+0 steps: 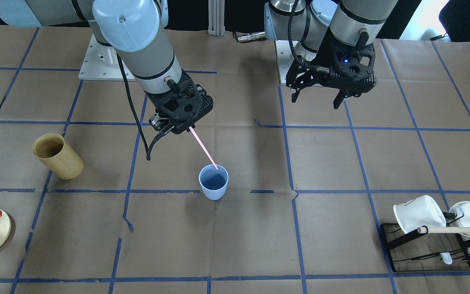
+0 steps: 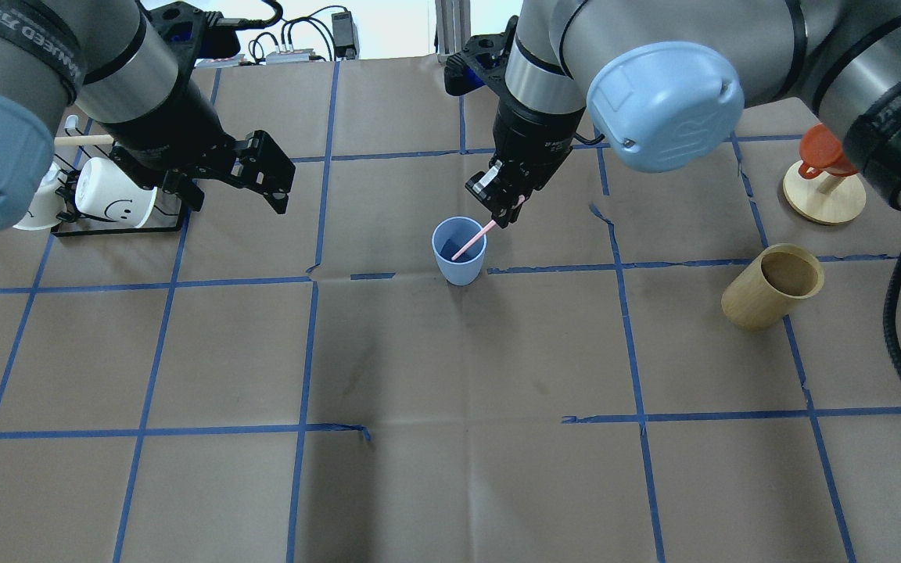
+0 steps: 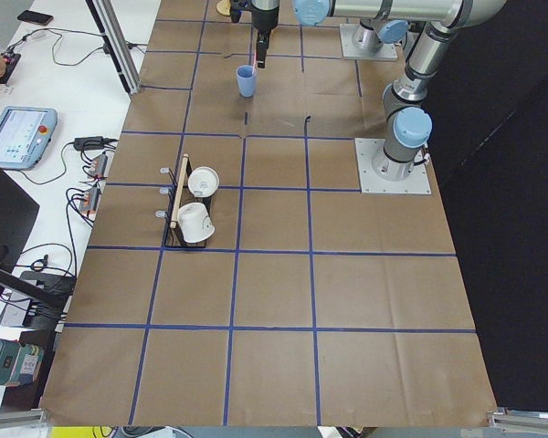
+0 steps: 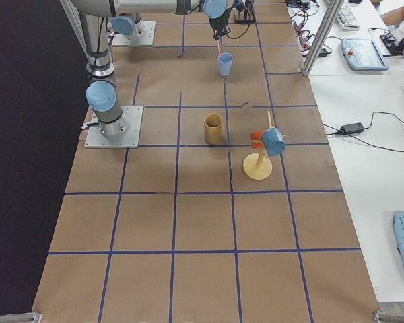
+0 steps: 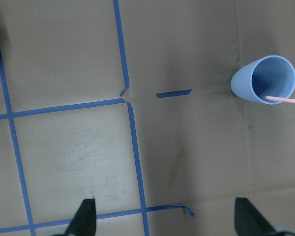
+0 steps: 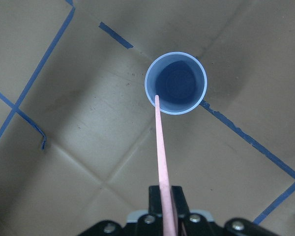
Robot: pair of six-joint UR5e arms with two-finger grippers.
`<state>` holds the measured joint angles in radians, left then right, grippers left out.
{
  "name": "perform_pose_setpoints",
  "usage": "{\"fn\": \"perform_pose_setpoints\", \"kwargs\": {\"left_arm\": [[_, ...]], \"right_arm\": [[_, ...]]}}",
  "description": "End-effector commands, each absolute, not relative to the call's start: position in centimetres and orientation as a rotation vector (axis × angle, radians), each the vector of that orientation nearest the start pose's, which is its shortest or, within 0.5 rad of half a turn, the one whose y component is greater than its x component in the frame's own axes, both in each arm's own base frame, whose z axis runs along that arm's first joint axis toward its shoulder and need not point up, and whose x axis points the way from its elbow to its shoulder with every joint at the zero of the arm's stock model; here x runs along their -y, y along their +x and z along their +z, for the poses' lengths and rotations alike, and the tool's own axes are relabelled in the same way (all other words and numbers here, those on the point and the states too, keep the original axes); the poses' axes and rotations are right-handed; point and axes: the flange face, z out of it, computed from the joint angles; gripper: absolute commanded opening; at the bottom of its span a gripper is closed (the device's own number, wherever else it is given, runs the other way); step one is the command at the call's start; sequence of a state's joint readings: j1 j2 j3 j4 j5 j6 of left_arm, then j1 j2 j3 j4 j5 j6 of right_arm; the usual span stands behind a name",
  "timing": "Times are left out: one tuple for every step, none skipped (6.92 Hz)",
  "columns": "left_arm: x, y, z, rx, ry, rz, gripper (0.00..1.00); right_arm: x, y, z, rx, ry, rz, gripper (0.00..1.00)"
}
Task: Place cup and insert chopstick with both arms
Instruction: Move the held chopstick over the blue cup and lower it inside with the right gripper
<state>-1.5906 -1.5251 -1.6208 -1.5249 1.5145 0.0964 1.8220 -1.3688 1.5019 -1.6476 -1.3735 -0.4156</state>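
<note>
The light blue cup (image 1: 213, 182) stands upright on the brown table; it also shows in the overhead view (image 2: 459, 251) and the right wrist view (image 6: 176, 82). My right gripper (image 2: 507, 209) is shut on the top of the pale pink chopstick (image 1: 204, 150), held slanted above the cup. The stick's lower tip (image 6: 157, 98) sits at the cup's rim, at or just inside the opening. My left gripper (image 1: 316, 97) is open and empty, raised well to the side of the cup; its fingertips (image 5: 88, 216) show in the left wrist view, with the cup (image 5: 263, 81) far off.
A tan bamboo cup (image 2: 773, 285) stands on the robot's right side, and beyond it a round wooden stand (image 2: 823, 191) with an orange-red piece. A black rack (image 1: 426, 245) with white mugs (image 1: 419, 214) and a wooden dowel sits on the robot's left.
</note>
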Motion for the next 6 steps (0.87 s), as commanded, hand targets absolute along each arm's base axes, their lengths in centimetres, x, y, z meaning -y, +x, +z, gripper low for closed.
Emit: {"fn": "perform_pose_setpoints", "kwargs": {"left_arm": [[47.4, -14.9, 49.1, -3.192, 0.186, -0.072, 1.0], [47.4, -14.8, 49.1, -3.192, 0.183, -0.072, 1.0], [47.4, -14.8, 49.1, -3.191, 0.183, -0.072, 1.0], [47.2, -14.7, 49.2, -3.191, 0.181, -0.075, 1.0], [47.1, -14.7, 49.3, -3.19, 0.183, -0.077, 1.0], [47.1, -14.7, 49.3, -3.19, 0.183, -0.08, 1.0]], "right_arm": [[51.4, 29.0, 41.6, -2.793, -0.915, 0.079, 0.26], [51.6, 29.1, 41.3, -2.81, -0.864, 0.085, 0.53], [52.0, 29.1, 41.5, -2.817, -0.849, 0.044, 0.8], [52.2, 29.2, 41.5, -2.818, -0.848, 0.028, 0.96], [52.6, 29.2, 42.1, -2.819, -0.851, 0.006, 0.99], [53.5, 28.6, 42.2, -2.828, -0.867, -0.04, 0.99]]}}
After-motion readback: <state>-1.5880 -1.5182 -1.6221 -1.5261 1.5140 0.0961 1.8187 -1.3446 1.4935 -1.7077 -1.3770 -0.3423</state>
